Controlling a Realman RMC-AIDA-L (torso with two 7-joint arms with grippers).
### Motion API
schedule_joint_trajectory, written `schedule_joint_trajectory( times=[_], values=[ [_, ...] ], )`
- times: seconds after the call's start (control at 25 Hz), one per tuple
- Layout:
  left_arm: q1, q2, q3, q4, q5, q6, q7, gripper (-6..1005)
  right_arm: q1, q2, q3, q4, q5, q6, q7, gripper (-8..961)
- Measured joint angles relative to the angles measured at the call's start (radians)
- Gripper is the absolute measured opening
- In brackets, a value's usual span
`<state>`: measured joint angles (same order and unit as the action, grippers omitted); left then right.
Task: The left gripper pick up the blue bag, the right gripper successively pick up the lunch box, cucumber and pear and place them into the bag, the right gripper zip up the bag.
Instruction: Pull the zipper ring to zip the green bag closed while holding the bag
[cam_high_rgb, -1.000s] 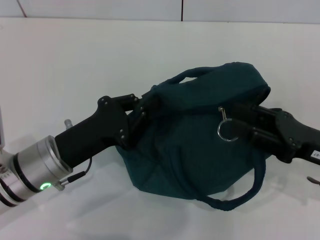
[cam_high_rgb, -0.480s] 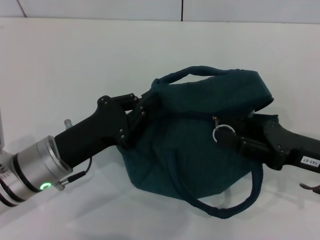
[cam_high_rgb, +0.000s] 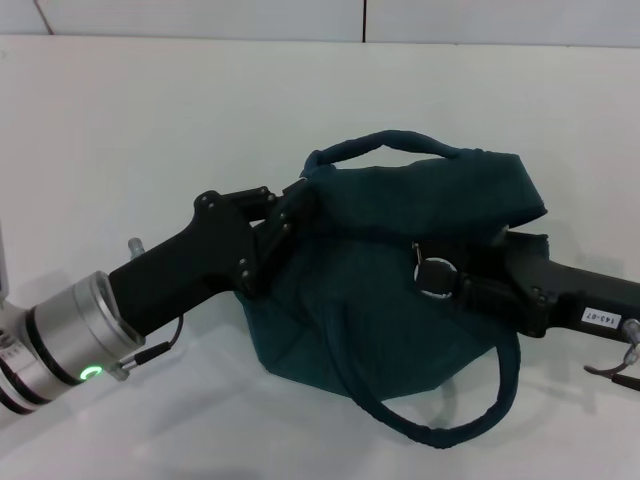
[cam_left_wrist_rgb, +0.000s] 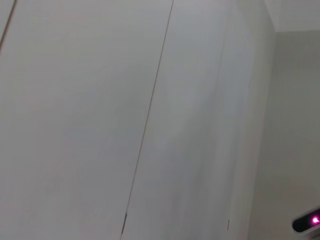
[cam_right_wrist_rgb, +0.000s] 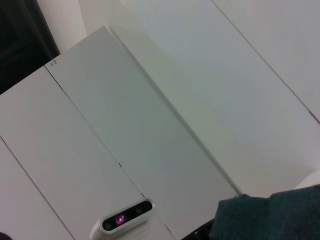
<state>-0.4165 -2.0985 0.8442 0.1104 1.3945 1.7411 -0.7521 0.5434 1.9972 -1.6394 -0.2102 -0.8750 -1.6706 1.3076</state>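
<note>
Zipping step judged in hand. Dark teal-blue soft fabric bag (cam_high_rgb: 400, 290) clamped at its left edge by left hand (cam_high_rgb: 285, 225) — kept taut. Ring zipper pull (cam_high_rgb: 435, 275) about to be pinched by right hand (cam_high_rgb: 462, 285) — to be drawn straight along seam.

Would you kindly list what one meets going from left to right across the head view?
Left gripper gripping the bag's left end → blue bag → ring zipper pull → right gripper at the pull.
</note>
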Motion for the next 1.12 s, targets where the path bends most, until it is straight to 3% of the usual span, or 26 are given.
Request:
schedule_joint_trajectory(
  times=[0.2, 0.56, 0.96, 1.12],
  values=[
    [0.0, 0.0, 0.0, 0.0, 0.0, 0.001, 0.0, 59, -0.004, -0.007, 0.0, 0.0, -0.01, -0.002, 0.033, 415],
    [-0.005, 0.0, -0.001, 0.0, 0.0, 0.002, 0.001, 63, -0.01, -0.009, 0.0, 0.001, -0.014, -0.012, 0.06, 389],
    [-0.001, 0.0, -0.001, 0.0, 0.0, 0.012, 0.0, 73, -0.014, -0.009, 0.007, 0.004, -0.011, 0.002, 0.055, 272],
    [-0.001, 0.0, -0.001, 0.0, 0.0, 0.012, 0.0, 77, -0.025, -0.009, 0.01, -0.004, -0.003, 0.026, 0.052, 184]
  ],
)
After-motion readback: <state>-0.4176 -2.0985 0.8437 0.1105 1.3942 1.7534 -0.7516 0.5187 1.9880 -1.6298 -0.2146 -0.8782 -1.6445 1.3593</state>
